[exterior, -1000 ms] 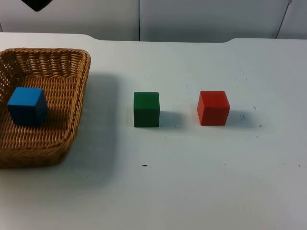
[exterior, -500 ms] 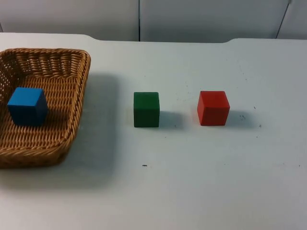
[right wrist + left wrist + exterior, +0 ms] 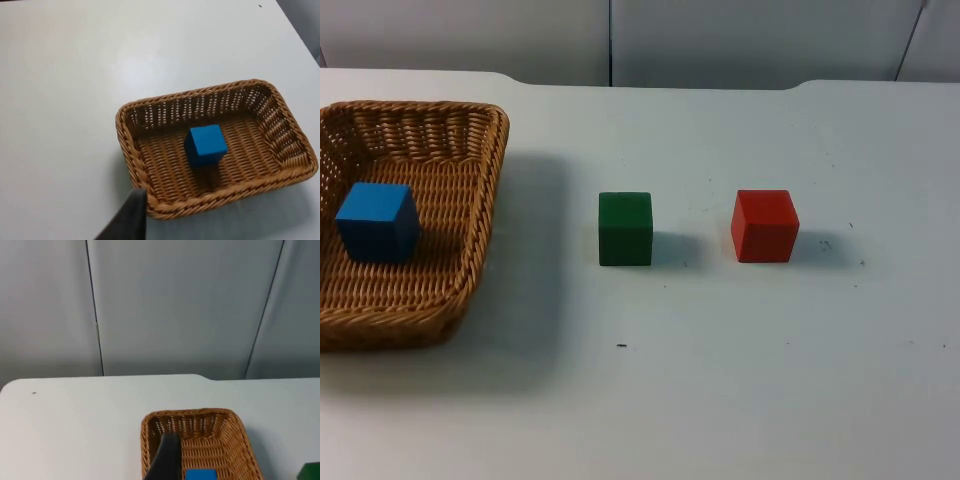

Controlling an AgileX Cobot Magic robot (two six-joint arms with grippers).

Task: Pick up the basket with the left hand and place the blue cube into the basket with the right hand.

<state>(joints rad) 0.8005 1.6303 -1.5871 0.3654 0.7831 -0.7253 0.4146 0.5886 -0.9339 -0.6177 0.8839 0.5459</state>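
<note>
**Inspector:** Start at the end effectors. Where are they, and what do they hold?

**Operator:** From my station, the left end effector (image 3: 167, 460) looks along the bench toward the basket (image 3: 200, 440), with one black fingertip standing over the basket's near wall. I cannot tell whether it is released or clenched; I see nothing between its fingers. The right end effector (image 3: 131, 212) looks down on the basket (image 3: 150, 200) from above, a fingertip just beside the near rim. Its state I cannot tell either. I judge both arms to be clear of the work and moving.

**Inspector:** And the cube?

**Operator:** The blue cube (image 3: 378, 222) sits upright on the basket's woven floor, apart from every wall. The basket (image 3: 480, 200) rests on the bench (image 3: 720, 400) at the left arm's side. Its long axis runs away from the camera in the top view.

**Inspector:** So which relation governs any coming move?

**Operator:** The basket lies directly ahead of the left end effector, and that arm is the nearer one. In my judgement the placing is done; nothing remains but perhaps to stow the arms.

**Inspector:** Other items?

**Operator:** A green cube (image 3: 625, 228) and a red cube (image 3: 765, 225) stand well apart from the basket, side by side with a gap between them.
</note>
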